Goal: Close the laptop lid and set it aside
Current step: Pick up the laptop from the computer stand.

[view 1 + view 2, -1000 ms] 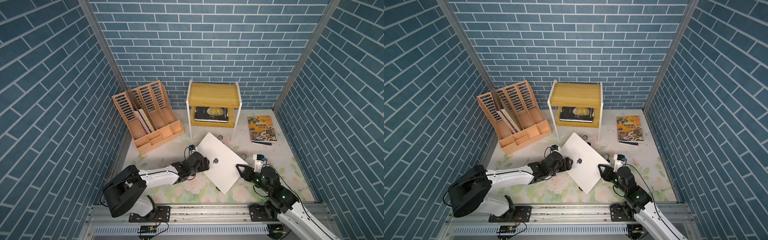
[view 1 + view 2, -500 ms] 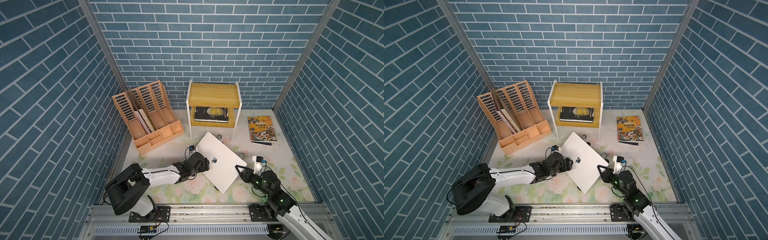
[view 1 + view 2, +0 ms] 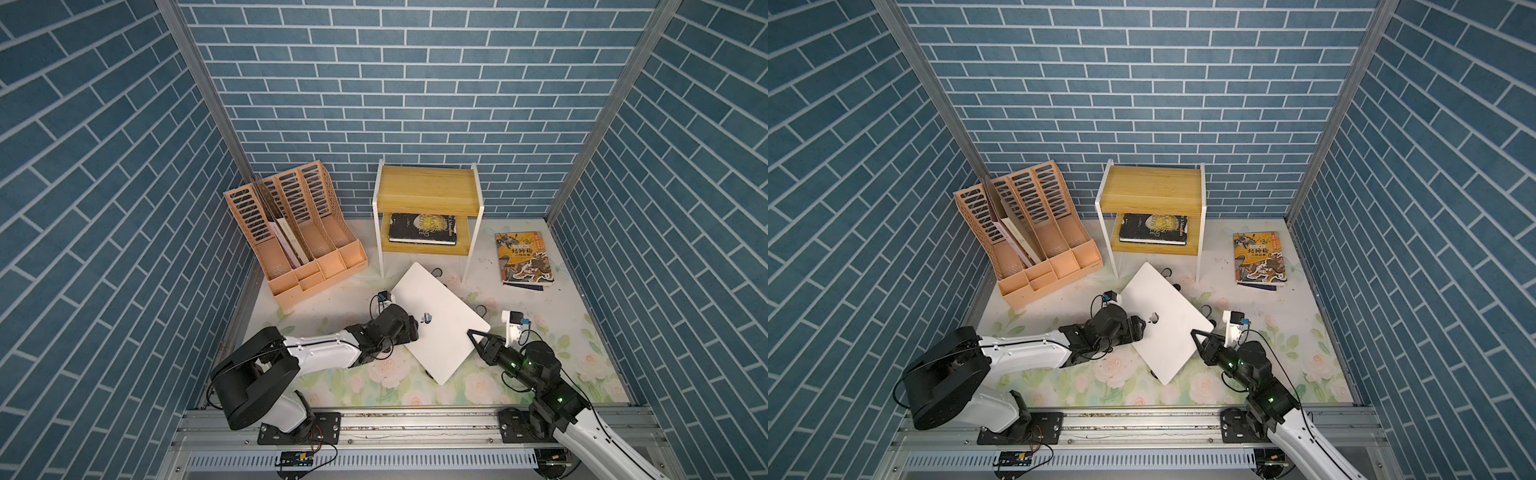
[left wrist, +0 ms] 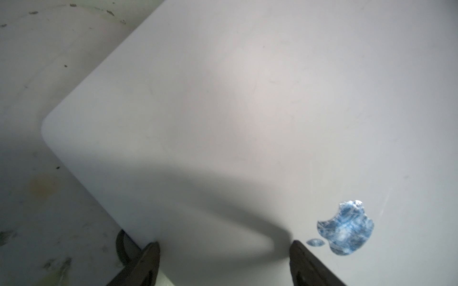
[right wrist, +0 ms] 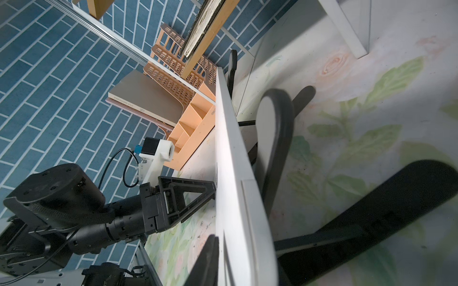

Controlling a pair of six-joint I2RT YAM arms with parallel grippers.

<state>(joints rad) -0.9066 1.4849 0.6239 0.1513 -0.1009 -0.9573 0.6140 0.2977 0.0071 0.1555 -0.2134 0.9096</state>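
The laptop (image 3: 440,324) (image 3: 1167,332) lies slanted on a black stand in the middle of the floral table. Its lid (image 4: 247,99) is down, with the apple logo (image 4: 345,227) facing up. My left gripper (image 3: 413,328) (image 4: 225,244) is open at the laptop's left edge, and its fingertips (image 4: 153,250) hover just over the lid beside the logo. My right gripper (image 3: 476,338) (image 5: 244,245) is at the laptop's right edge (image 5: 230,161). One finger (image 5: 210,257) lies against the lid and the other reaches under the base, but it is not yet shut on the laptop.
The black stand (image 5: 275,136) sticks out under the laptop. At the back left stands an orange file organizer (image 3: 299,245). Behind the laptop is a wooden shelf (image 3: 428,195) holding a black book (image 3: 422,228). A colourful book (image 3: 523,259) lies back right.
My right gripper has slid in onto the laptop's right edge and its jaws have narrowed onto it. The laptop has shifted slightly left. The left gripper has stayed open in place.
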